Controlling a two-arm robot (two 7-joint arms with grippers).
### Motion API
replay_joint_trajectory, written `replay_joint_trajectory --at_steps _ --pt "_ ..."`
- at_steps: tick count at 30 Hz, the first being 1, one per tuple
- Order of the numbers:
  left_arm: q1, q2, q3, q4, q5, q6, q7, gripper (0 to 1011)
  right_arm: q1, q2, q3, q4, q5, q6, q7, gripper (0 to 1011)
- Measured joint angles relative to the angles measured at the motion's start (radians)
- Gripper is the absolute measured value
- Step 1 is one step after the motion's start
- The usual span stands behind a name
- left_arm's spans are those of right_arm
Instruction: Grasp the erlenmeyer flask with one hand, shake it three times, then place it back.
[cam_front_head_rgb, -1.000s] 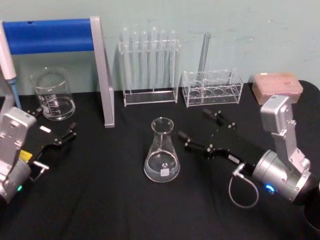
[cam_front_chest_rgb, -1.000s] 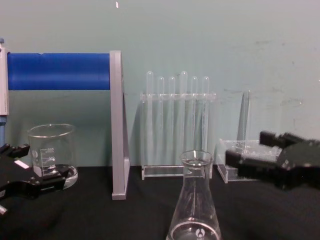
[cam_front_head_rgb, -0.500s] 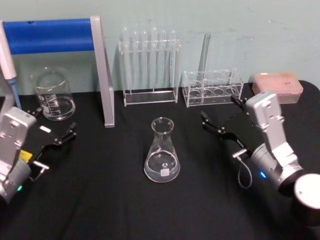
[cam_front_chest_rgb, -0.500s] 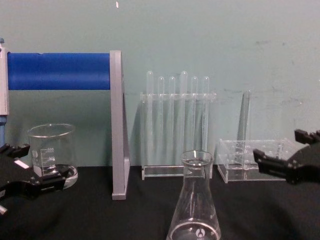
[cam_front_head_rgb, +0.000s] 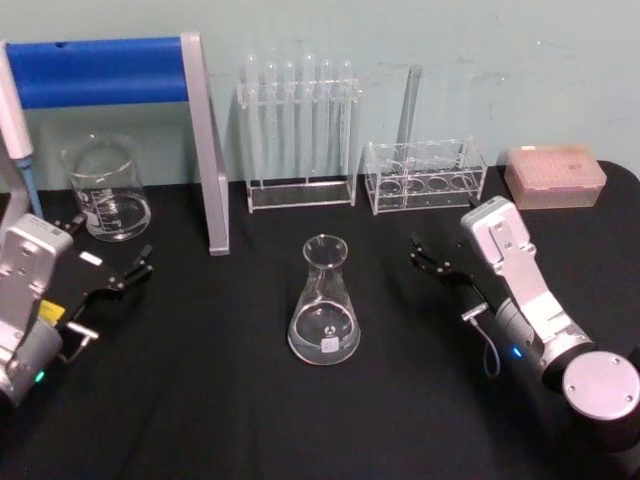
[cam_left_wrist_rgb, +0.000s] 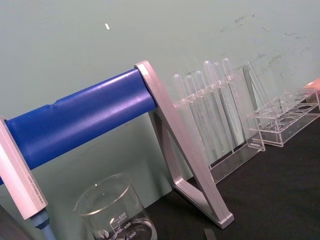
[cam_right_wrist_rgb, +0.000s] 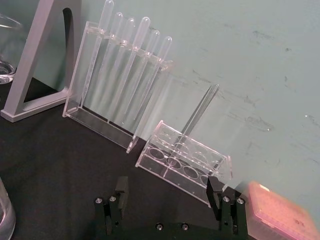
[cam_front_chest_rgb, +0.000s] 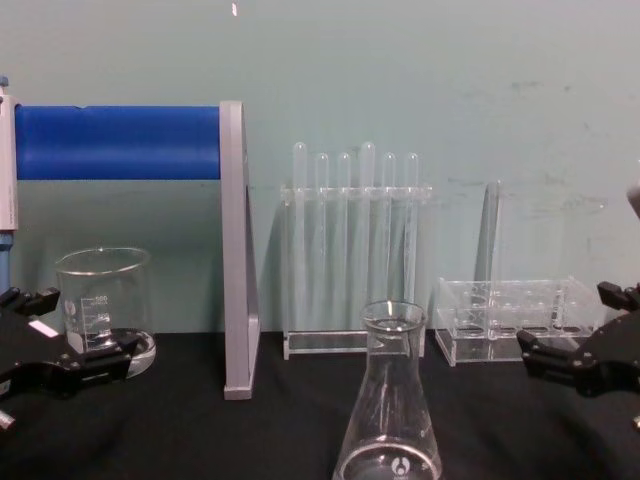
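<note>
The erlenmeyer flask (cam_front_head_rgb: 323, 310) (cam_front_chest_rgb: 390, 410), clear glass with a small white logo near its base, stands upright on the black table at the centre. My right gripper (cam_front_head_rgb: 440, 252) (cam_front_chest_rgb: 572, 328) (cam_right_wrist_rgb: 167, 194), the hand, hovers open to the right of the flask, well apart from it, with nothing between its fingers. It faces the racks at the back. My left gripper (cam_front_head_rgb: 105, 247) (cam_front_chest_rgb: 68, 328) rests open at the left side of the table, in front of the beaker.
A glass beaker (cam_front_head_rgb: 105, 190) stands at the back left beside a blue-and-silver stand (cam_front_head_rgb: 205, 150). Behind the flask are a tall test-tube rack (cam_front_head_rgb: 300, 135) and a low clear rack (cam_front_head_rgb: 425, 178). A pink box (cam_front_head_rgb: 555, 175) lies at the back right.
My right gripper has drawn back from beside the flask, moving right and away from it. The flask has stayed put. The left arm has not moved.
</note>
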Motion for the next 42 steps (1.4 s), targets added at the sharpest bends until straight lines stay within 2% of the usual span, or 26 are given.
replay_joint_trajectory --at_steps 42 --pt "0.000 0.000 0.000 0.000 0.000 0.000 0.000 1001 -0.003 0.003 0.001 -0.008 0.015 -0.003 0.008 1003"
